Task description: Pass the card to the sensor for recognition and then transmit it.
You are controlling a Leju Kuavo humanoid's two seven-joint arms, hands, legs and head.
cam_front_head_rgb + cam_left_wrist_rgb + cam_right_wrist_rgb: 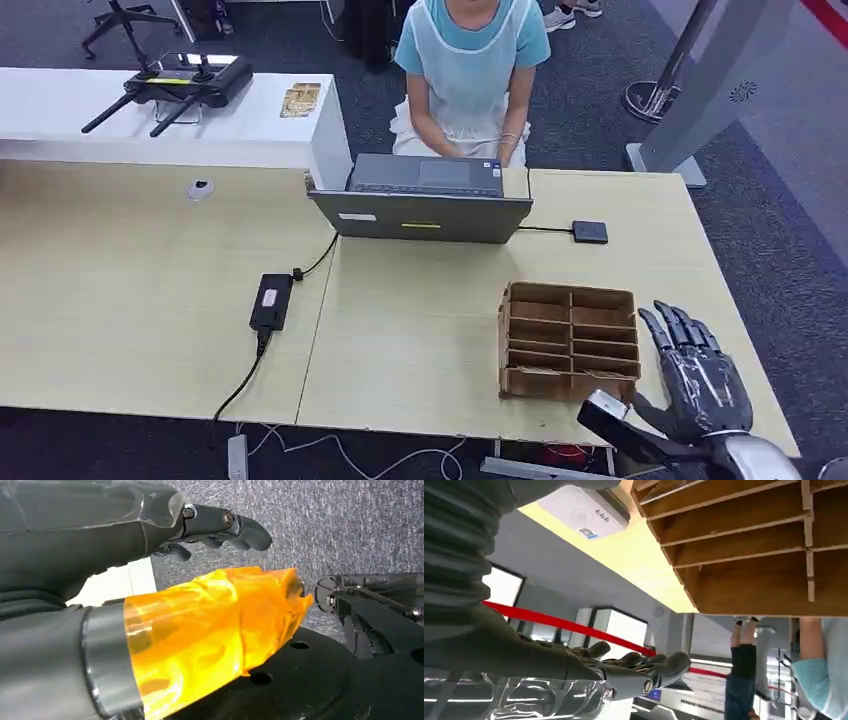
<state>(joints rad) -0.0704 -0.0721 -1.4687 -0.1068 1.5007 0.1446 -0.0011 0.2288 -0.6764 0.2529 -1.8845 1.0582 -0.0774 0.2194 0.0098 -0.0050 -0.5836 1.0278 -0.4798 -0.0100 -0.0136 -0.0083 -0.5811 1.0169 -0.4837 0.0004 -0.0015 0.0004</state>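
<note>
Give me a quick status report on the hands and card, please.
Right robot hand open beside the wooden organizer. Left robot hand empty. Card not visible. Sensor can't be read in the head view.

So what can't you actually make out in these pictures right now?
- Head view: no card is visible in the wooden organizer; its slot walls hide the bottoms.
- Head view: the right hand is open beside the organizer; its thumb is cut off behind the wrist camera.
- Left wrist view: the left hand hangs over carpet; an orange cover blocks much below it.
- Head view: the sensor can't be read.
</note>
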